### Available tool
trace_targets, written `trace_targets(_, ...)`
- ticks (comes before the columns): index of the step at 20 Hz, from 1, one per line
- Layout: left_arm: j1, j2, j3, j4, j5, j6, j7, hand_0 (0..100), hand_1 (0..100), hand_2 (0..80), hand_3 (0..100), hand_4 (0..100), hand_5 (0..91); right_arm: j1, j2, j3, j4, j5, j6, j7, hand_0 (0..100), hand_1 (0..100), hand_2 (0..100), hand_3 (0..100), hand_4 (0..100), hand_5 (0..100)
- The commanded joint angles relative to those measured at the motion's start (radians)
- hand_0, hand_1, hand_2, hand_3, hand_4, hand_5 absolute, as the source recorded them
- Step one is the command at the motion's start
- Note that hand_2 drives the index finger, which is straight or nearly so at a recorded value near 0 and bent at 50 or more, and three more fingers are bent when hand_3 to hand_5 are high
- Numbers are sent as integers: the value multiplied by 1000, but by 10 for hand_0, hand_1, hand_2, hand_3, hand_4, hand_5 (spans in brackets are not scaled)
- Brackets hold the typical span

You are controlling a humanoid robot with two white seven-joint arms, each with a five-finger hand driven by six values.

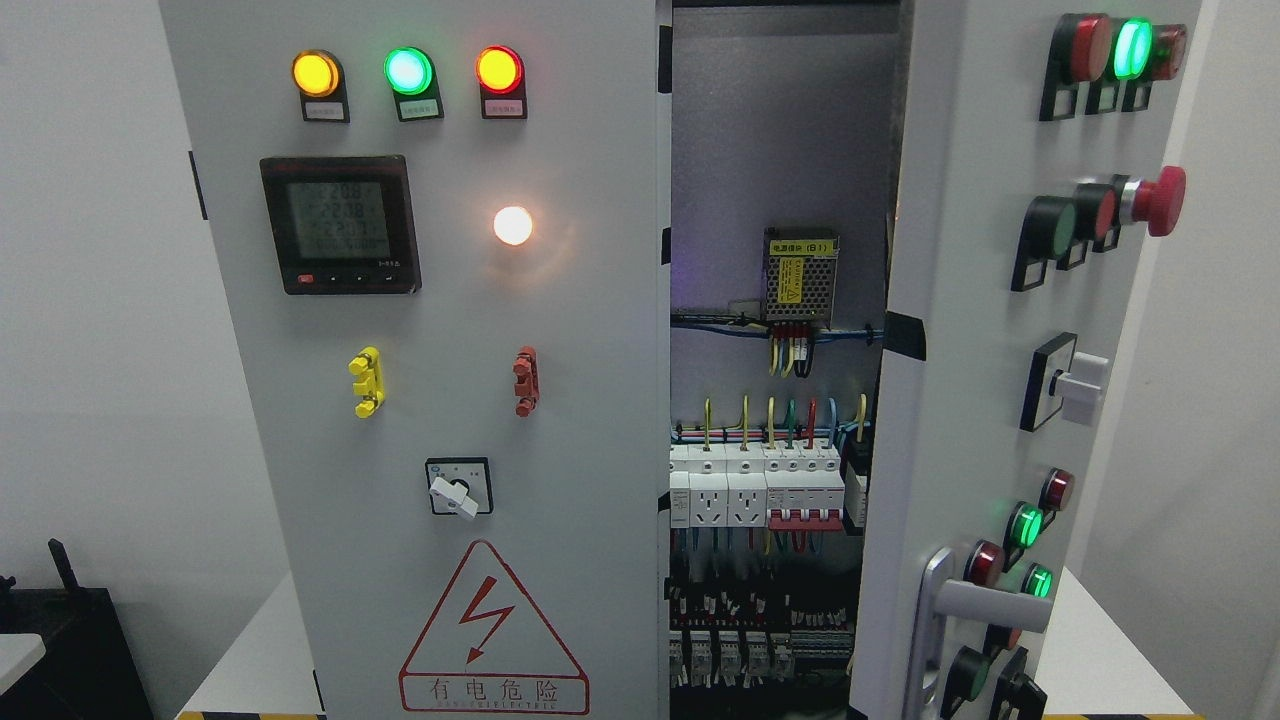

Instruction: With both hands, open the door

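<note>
A grey electrical cabinet fills the head view. Its right door (960, 420) is swung partly open towards me, with a silver lever handle (985, 603) low on its face and several coloured buttons and lamps along it. The left door (450, 400) is flat and shut, carrying three lit lamps, a digital meter (340, 224), a rotary switch (458, 487) and a red warning triangle. Through the gap I see the cabinet interior (775, 480) with breakers, sockets and coloured wires. Neither of my hands shows anywhere in the picture.
The cabinet stands on a white table (255, 650). A dark object (60, 630) sits at the lower left. A red mushroom button (1160, 200) and a white knob (1078, 385) stick out from the open door. Pale walls lie on both sides.
</note>
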Motion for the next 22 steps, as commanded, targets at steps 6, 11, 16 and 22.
trace_targets(6, 63, 502, 28, -774, 481, -31, 1, 0, 0, 0, 0, 43, 0, 0, 0, 0, 0, 0, 1, -1, 0, 0, 0, 0, 0, 0)
trace_targets(11, -7, 698, 30, -829, 682, -81, 0, 0, 0, 0, 0, 43, 0, 0, 0, 0, 0, 0, 1, -1, 0, 0, 0, 0, 0, 0)
trace_targets(16, -76, 835, 28, -878, 831, -81, -5, 0, 0, 0, 0, 43, 0, 0, 0, 0, 0, 0, 1, -1, 0, 0, 0, 0, 0, 0)
trace_targets(22, -89, 951, 27, -964, 908, -101, -53, 0, 0, 0, 0, 43, 0, 0, 0, 0, 0, 0, 1, -1, 0, 0, 0, 0, 0, 0)
